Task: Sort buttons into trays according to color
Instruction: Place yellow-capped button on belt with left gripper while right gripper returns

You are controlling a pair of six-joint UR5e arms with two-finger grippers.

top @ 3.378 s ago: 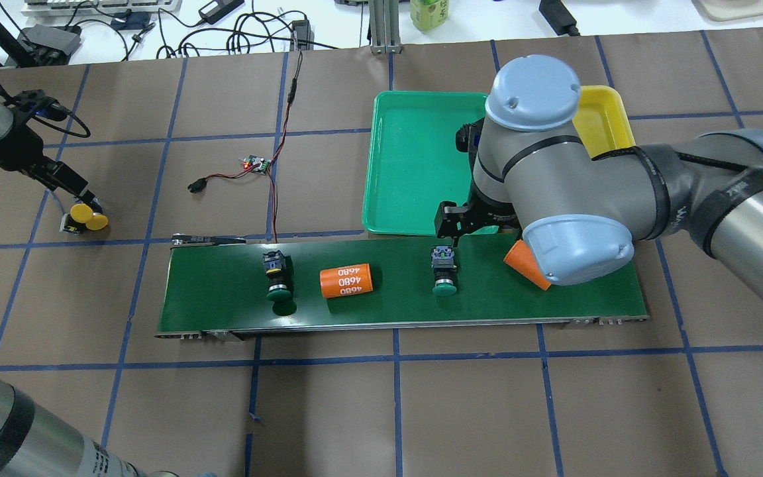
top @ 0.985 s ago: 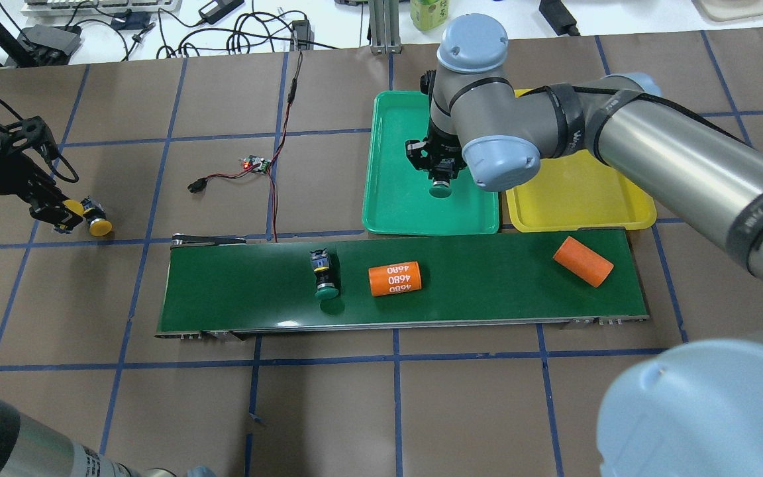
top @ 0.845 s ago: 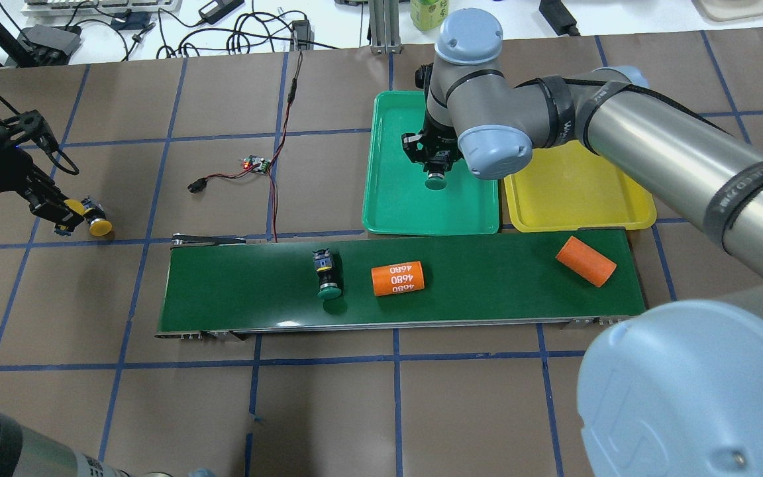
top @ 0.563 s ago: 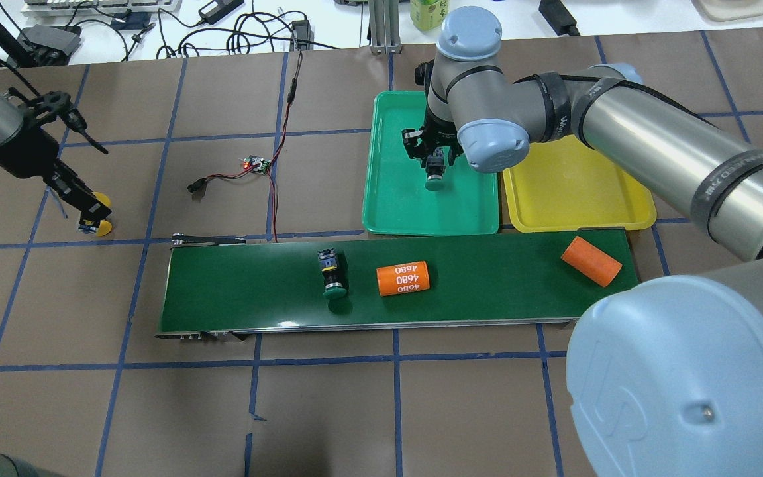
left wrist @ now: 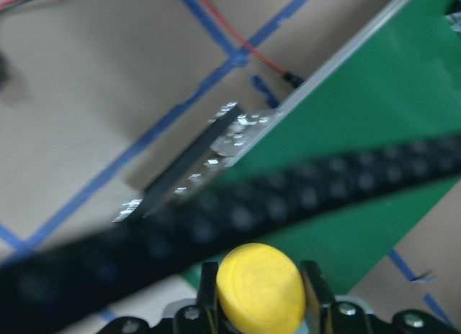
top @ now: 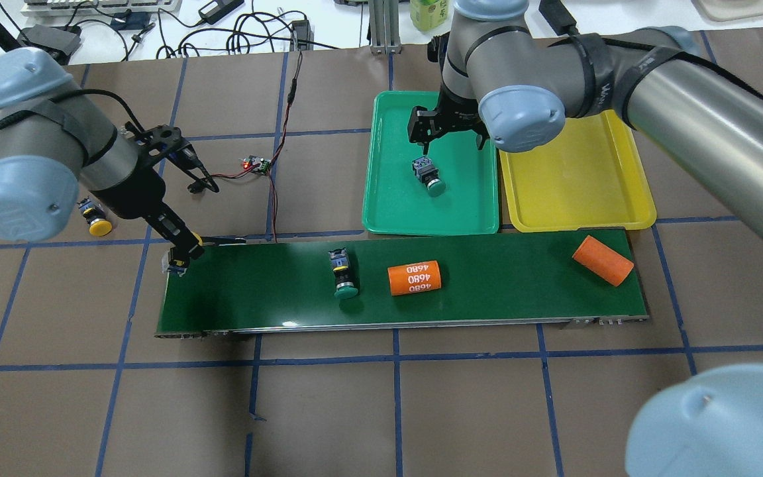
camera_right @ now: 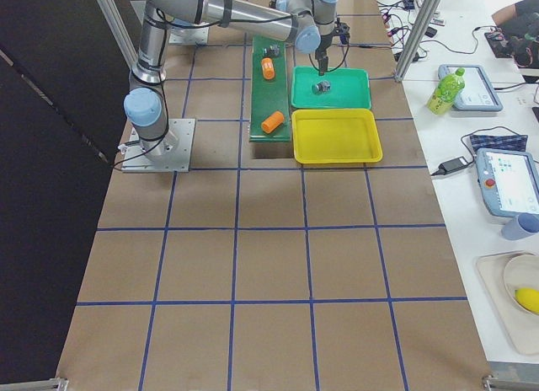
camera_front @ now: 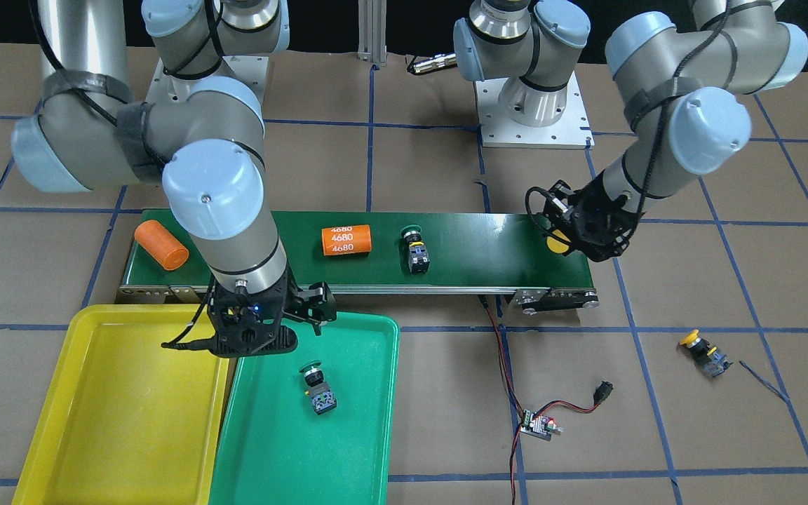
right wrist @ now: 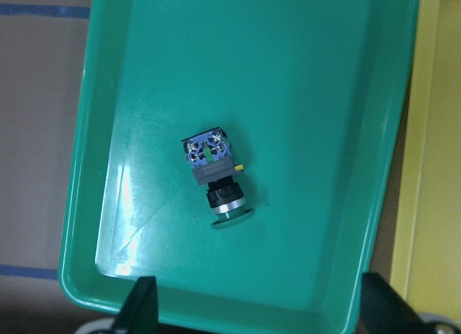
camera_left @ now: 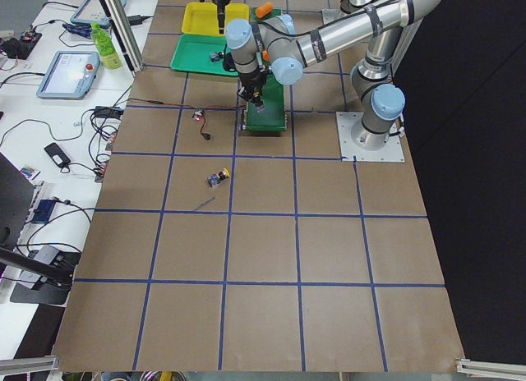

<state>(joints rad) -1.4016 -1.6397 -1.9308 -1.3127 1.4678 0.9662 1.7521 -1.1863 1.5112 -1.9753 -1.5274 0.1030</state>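
In the shallow green plastic tray (top: 388, 212) one green-capped push-button (top: 426, 175) lies on its side, and the right hand (top: 448, 132) hangs above it with its fingers apart, so I think one of four buttons is sorted. The shallow yellow plastic tray (top: 573, 179) beside it has no button in it. The left hand (top: 179, 255) is clamped on a yellow-capped push-button (left wrist: 259, 289) over the far end of the long dark-green belt (top: 487, 291), a second green-capped button (top: 344, 271) lies on that belt, and a second yellow-capped button (top: 93, 218) sits on the brown tabletop (top: 421, 397), so three are left.
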